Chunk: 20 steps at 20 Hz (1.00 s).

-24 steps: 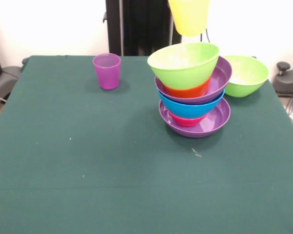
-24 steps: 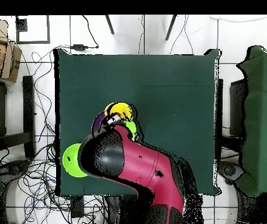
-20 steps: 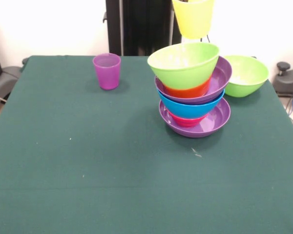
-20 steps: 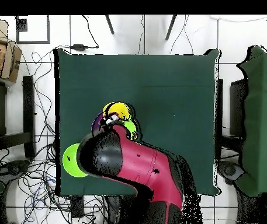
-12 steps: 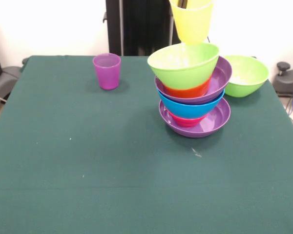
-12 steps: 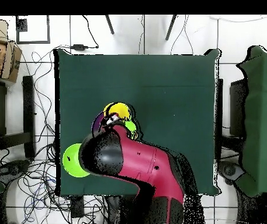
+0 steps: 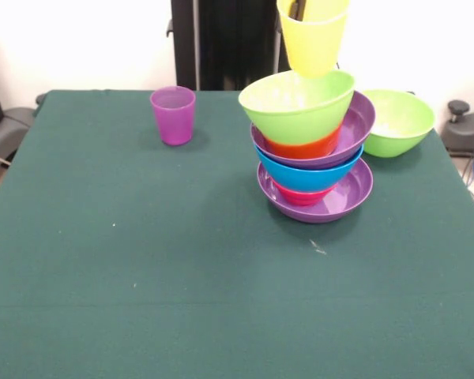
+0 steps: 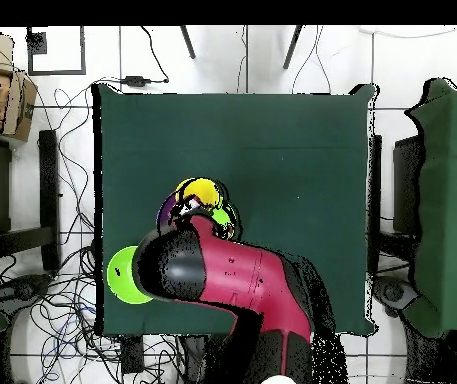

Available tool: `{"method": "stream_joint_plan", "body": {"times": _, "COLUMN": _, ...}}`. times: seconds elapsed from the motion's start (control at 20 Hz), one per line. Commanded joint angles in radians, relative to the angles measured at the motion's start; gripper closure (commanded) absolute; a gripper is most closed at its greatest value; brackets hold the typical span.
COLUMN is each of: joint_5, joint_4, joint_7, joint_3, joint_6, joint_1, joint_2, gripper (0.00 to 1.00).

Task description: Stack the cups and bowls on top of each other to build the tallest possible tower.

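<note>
The tower [image 7: 310,150] stands right of centre on a wide purple bowl [image 7: 344,197], with a red-pink, a blue, another purple and an orange bowl nested above it. A lime green bowl [image 7: 296,103] tops it. Just over that bowl hangs the yellow cup [image 7: 312,39], upright, its base at the bowl's rim level. My gripper [image 7: 302,9] is shut on the cup's rim, one dark finger showing inside. The purple cup [image 7: 173,115] stands alone at the far left. In the overhead view my arm [image 8: 232,290] covers most of the tower, and the yellow cup [image 8: 204,190] peeks out.
A second lime green bowl [image 7: 396,122] sits on the cloth just right of the tower, near the table's right edge; it also shows as the green bowl [image 8: 122,275] in the overhead view. Cables and chairs ring the table [image 8: 272,150].
The yellow cup has come down a little with the gripper, from just above the top lime bowl to its rim. Bowls and the purple cup have not moved.
</note>
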<state>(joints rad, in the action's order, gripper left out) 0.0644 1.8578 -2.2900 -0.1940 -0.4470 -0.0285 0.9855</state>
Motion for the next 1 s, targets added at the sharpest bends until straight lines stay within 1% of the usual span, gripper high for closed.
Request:
{"method": "stream_joint_plan", "body": {"times": 0.05, "joint_5": -0.090, "joint_4": 0.062, "joint_7": 0.019, "joint_3": 0.091, "joint_6": 0.064, "joint_1": -0.005, "joint_2": -0.029, "gripper": 1.00}}
{"method": "stream_joint_plan", "body": {"times": 0.35, "joint_5": -0.101, "joint_4": 0.041, "joint_7": -0.012, "joint_3": 0.077, "joint_6": 0.069, "joint_1": 0.019, "joint_2": -0.051, "gripper": 1.00}}
{"method": "stream_joint_plan", "body": {"times": 0.6, "joint_5": -0.103, "joint_4": 0.039, "joint_7": -0.010, "joint_3": 0.088, "joint_6": 0.103, "joint_1": 0.007, "joint_2": -0.075, "gripper": 1.00}}
{"method": "stream_joint_plan", "body": {"times": 1.0, "joint_5": -0.099, "joint_4": 0.034, "joint_7": -0.013, "joint_3": 0.085, "joint_6": 0.117, "joint_1": 0.010, "joint_2": -0.088, "gripper": 1.00}}
